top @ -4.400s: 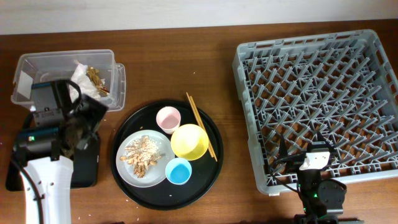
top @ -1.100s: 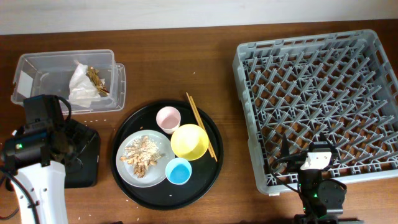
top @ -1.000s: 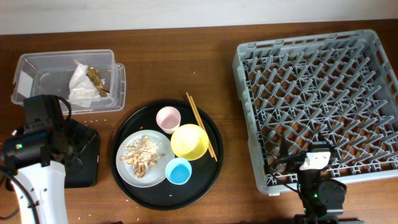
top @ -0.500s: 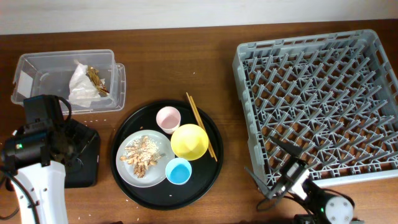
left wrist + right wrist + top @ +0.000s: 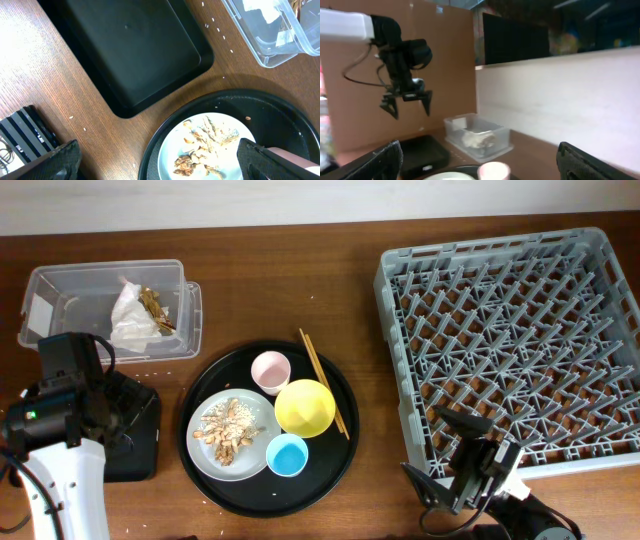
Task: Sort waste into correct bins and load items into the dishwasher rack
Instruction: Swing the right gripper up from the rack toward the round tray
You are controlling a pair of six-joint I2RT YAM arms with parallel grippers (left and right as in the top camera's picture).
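Observation:
The clear tub (image 5: 70,295) holds the white napkin (image 5: 130,320) and brown wrapper (image 5: 155,305). My left gripper (image 5: 118,420) hangs open over the shallow black tray (image 5: 140,450), nothing between its fingers (image 5: 55,160). On the round tray (image 5: 335,455) sit the plate (image 5: 215,460) with food scraps (image 5: 228,428), pink cup (image 5: 270,370), yellow bowl (image 5: 304,407), blue cup (image 5: 287,455) and chopsticks (image 5: 322,380). The grey rack (image 5: 510,330) fills the right. My right gripper (image 5: 445,455) is open at the rack's near left corner, facing left toward the pink cup (image 5: 492,171).
The left wrist view shows the black tray (image 5: 135,50), the tub's corner (image 5: 270,35), the plate (image 5: 235,155) and crumbs on the wood. In the right wrist view the left arm (image 5: 402,65) hangs above the black tray. A pale wall borders the table's far edge.
My left arm drew back from the tub to over the black tray, then held still. In the last second my right gripper swung from the rack's front edge to point left.

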